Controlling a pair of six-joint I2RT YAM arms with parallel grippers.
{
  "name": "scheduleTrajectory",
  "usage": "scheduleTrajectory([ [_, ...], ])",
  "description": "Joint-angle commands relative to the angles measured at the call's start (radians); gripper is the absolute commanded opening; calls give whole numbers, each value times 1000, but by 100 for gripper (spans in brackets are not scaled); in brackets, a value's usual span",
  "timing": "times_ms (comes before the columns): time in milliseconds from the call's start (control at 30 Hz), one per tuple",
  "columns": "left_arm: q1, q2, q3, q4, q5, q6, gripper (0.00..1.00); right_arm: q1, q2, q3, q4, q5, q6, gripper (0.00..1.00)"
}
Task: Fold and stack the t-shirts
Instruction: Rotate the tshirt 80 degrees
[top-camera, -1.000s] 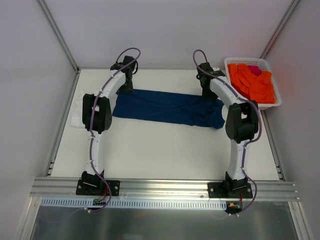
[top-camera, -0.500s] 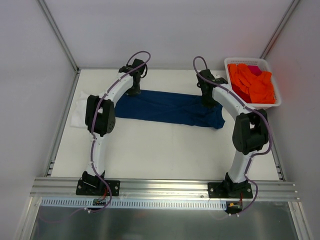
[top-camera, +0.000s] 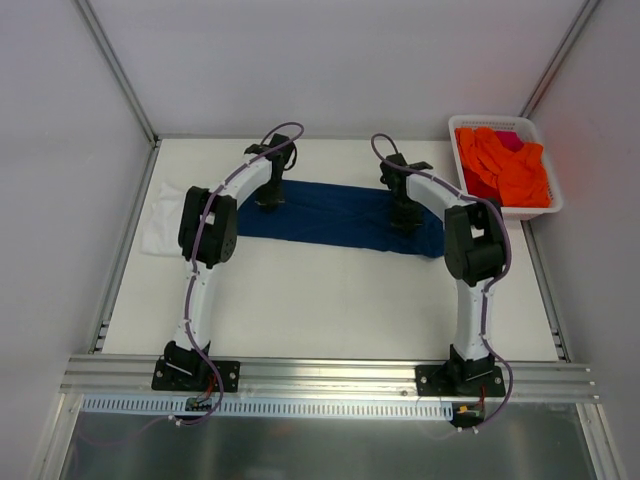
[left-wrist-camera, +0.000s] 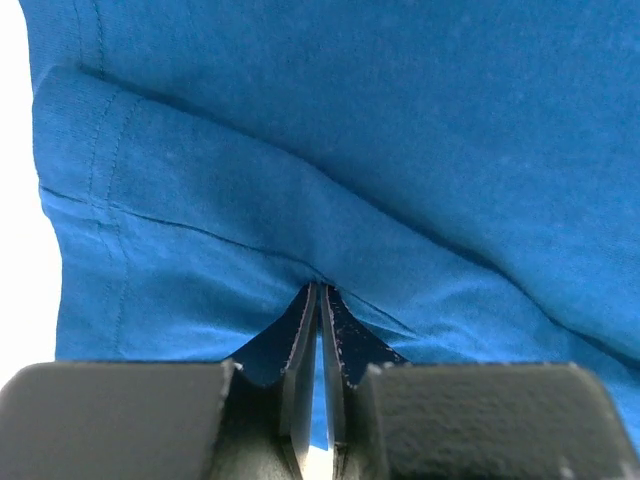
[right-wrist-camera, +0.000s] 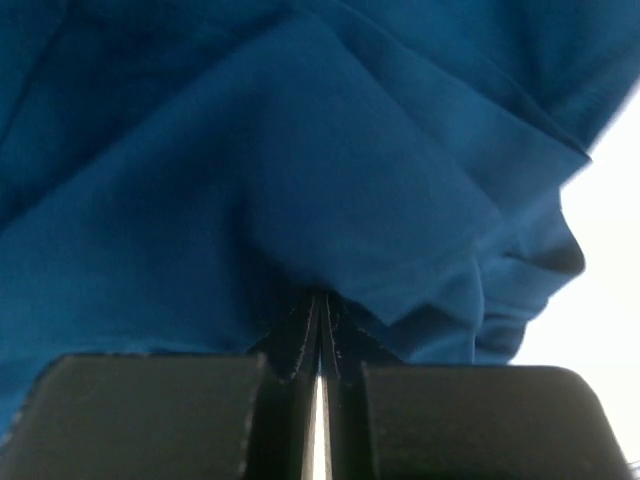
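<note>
From above, the navy t-shirt (top-camera: 335, 212) lies folded into a long band running left to right across the far half of the table (top-camera: 330, 300). The white t-shirt (top-camera: 160, 225) lies bunched at the table's left edge, just left of the navy one's left end. The left gripper (top-camera: 270, 196) is down on the left part of the band and the right gripper (top-camera: 405, 215) is on its right part, near the right end. A white basket (top-camera: 530, 212) with orange cloths (top-camera: 505, 165) sits at the far right corner. At the left wrist, the fingers (left-wrist-camera: 300, 350) are pressed together, pushing down on the navy cloth with nothing between them near a stitched hem. At the right wrist, the fingers (right-wrist-camera: 300, 340) are likewise shut empty and pushing down on the navy cloth, with white table showing at the right.
</note>
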Motion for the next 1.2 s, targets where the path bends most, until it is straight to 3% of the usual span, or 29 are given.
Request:
scheduleTrajectory([
  [0,11,-2,-51,-33,35,-39,5,4,45,87,-45,-31,18,0],
  [233,-12,-84,-228,-21,9,-121,0,-8,100,151,-57,-45,14,0],
  [667,-146,-390,-731,59,-72,-344,0,-65,180,323,-120,-64,-58,0],
  [900,-324,-482,-924,59,-75,-582,0,-91,321,553,-195,-79,-126,1],
  [1167,-641,-547,-1064,54,-35,-946,0,-114,421,714,-202,-120,-161,0],
])
